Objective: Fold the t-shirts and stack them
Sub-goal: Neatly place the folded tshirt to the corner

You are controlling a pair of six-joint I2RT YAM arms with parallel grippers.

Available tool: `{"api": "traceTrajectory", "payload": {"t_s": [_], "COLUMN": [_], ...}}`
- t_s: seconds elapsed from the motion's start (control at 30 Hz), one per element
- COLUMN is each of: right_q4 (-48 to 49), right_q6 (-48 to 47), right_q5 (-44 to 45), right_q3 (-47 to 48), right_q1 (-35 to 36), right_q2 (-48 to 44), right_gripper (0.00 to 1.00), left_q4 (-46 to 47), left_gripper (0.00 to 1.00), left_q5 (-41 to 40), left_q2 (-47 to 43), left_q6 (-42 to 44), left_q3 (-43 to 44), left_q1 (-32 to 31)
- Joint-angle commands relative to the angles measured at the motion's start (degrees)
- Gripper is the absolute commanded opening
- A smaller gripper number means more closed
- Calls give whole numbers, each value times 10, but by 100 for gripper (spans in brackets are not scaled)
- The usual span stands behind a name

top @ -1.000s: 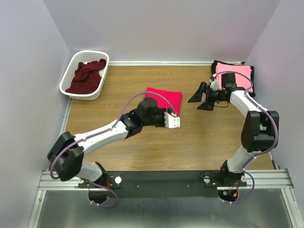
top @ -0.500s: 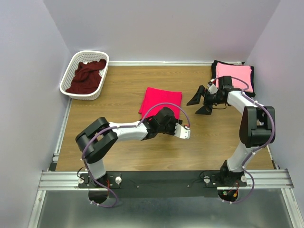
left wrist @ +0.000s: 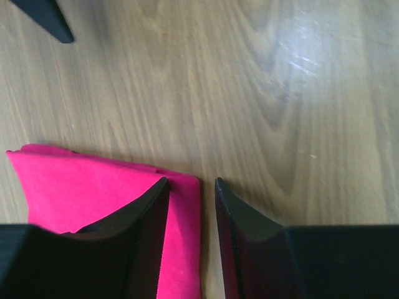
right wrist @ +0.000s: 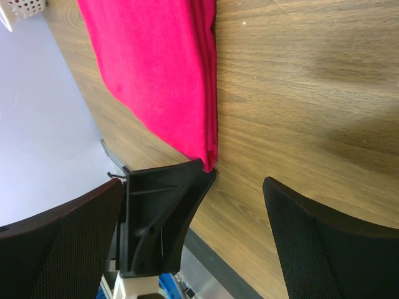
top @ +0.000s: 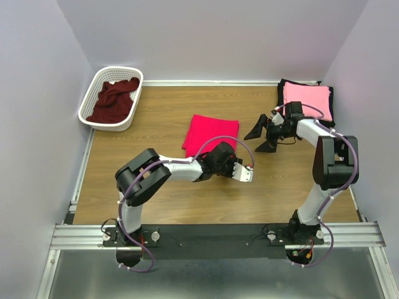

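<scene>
Crimson-red fabric marks the folded t-shirt (top: pixel 212 131), a flat rectangle near the middle of the wooden bench (top: pixel 283 184). The left pincer (top: pixel 240 172) hangs over the shirt's near right corner. In the left wrist view its two black fingers (left wrist: pixel 143 218) stand a narrow gap apart. One is over the cloth and the other over bare wood, with the shirt's edge lying flat between them, not clamped. The right wrist view shows one of those fingers right at that corner of the shirt.

The right pincer (top: pixel 262 134) sits just to the right of the crimson shirt, its jaws spread wide with nothing between them.

At the far right corner of the bench, the light pink shirt (top: pixel 305 99) lies folded on top of the black shirt (top: pixel 281 88), whose edge shows around it. At the far left, the dark maroon shirt (top: pixel 115 99) lies crumpled inside the white lattice basket (top: pixel 120 68).
</scene>
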Motion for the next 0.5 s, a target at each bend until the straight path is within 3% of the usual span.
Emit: {"api": "traceTrajectory", "payload": {"t_s": [0.0, 0.07, 0.17, 0.23, 0.47], "right_q4": [1, 11, 48, 95, 266], "right_q6": [5, 8, 29, 57, 187], "right_q5": [-15, -16, -27, -34, -36], "right_q3": [6, 6, -10, -27, -84], "right_q1": [3, 2, 2, 2, 2], "right_q2": [21, 25, 31, 33, 32], "right_gripper": [100, 100, 99, 99, 98], "left_q4": [-17, -22, -34, -37, -58], "left_gripper": [37, 30, 8, 0, 0], "left_q5": [-16, -8, 20, 40, 96], "left_q2": [19, 19, 11, 2, -17], "left_q6": [-25, -31, -41, -49, -97], "left_q3": [39, 47, 59, 67, 109], "left_q1": [9, 16, 24, 29, 35]}}
